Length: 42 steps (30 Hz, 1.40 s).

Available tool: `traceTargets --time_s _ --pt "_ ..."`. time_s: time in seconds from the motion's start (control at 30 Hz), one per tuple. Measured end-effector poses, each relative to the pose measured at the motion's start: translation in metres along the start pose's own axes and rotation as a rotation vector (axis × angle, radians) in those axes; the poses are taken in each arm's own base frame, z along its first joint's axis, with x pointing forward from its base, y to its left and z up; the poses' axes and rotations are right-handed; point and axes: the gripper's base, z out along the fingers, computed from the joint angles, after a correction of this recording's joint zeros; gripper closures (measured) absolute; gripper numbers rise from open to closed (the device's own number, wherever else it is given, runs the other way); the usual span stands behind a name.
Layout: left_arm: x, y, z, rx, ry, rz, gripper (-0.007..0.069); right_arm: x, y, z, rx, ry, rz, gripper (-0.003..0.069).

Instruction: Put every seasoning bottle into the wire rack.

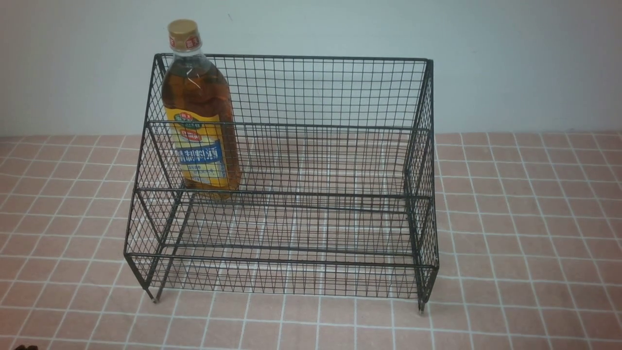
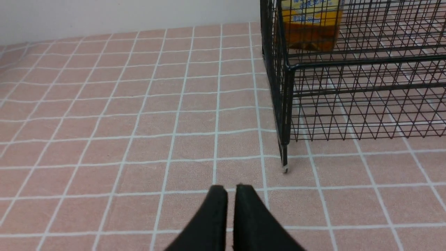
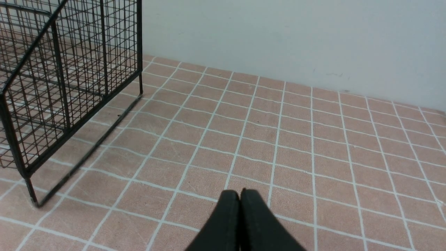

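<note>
The seasoning bottle (image 1: 200,112), clear with amber-brown liquid, a gold cap and a yellow-and-blue label, stands upright on the upper tier of the black wire rack (image 1: 340,92), at its left end. Its base also shows through the mesh in the left wrist view (image 2: 310,24). My left gripper (image 2: 230,189) is shut and empty, low over the cloth, in front of and left of the rack's front left foot (image 2: 285,168). My right gripper (image 3: 240,193) is shut and empty, over the cloth to the right of the rack (image 3: 55,104). Only a dark tip of my left gripper shows in the front view, at the bottom left corner.
A pink checked cloth (image 1: 525,243) with white lines covers the table. A pale wall (image 1: 486,48) stands right behind the rack. The rack's lower tier (image 1: 291,253) and the right part of its upper tier hold nothing.
</note>
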Motion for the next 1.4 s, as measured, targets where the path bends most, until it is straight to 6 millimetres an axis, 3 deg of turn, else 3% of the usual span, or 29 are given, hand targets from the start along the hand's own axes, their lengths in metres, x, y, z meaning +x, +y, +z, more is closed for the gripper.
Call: traceTargets --time_s 0.37,0.67,1.4 --pt "0.0003 0.0026 -0.0001 -0.047 0.004 -0.014 0.061 0.0 0.0 0.0 0.0 0.0 0.0 0.0673" --pt "0.0 0.0004 0.0 -0.024 0.0 -0.132 0.061 0.0 0.0 0.0 0.0 0.0 0.007 0.0673" --pt "0.0003 -0.0013 0.0 0.013 0.003 -0.049 0.061 0.0 0.0 0.0 0.0 0.0 0.011 0.0673"
